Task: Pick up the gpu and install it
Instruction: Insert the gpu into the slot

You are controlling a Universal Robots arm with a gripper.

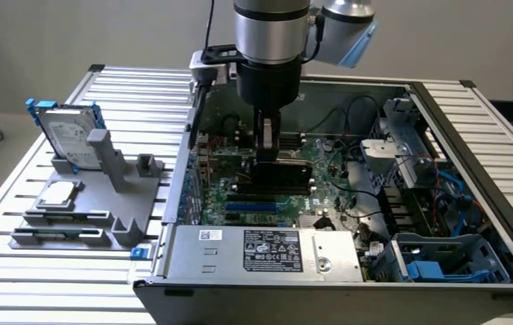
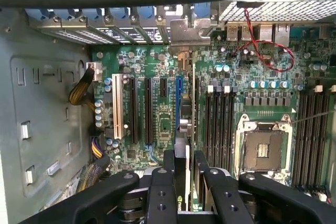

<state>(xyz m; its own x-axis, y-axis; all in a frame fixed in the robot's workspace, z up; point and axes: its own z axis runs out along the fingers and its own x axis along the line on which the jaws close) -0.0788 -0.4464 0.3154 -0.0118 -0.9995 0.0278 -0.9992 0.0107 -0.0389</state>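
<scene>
The gpu [image 1: 283,177] hangs upright inside the open computer case [image 1: 459,145], black cover facing the camera, its lower edge down at the motherboard's [image 1: 238,186] slots. My gripper [image 1: 266,143] is shut on the card's upper edge. In the wrist view the gpu [image 2: 182,153] runs edge-on from between my fingers toward the case's rear wall, beside the blue slot [image 2: 178,98]. Its silver end bracket [image 2: 188,31] stands among the rear slot covers. My gripper [image 2: 185,182] clamps the card from both sides. Whether the card's connector is seated in a slot is hidden.
A silver hard drive in a blue frame [image 1: 67,132] and a square processor chip [image 1: 58,194] rest on a grey fixture [image 1: 103,217] at the exterior view's left. The power supply [image 1: 266,250] fills the case front. An empty CPU socket [image 2: 261,150] and memory slots [image 2: 218,129] lie beside the card.
</scene>
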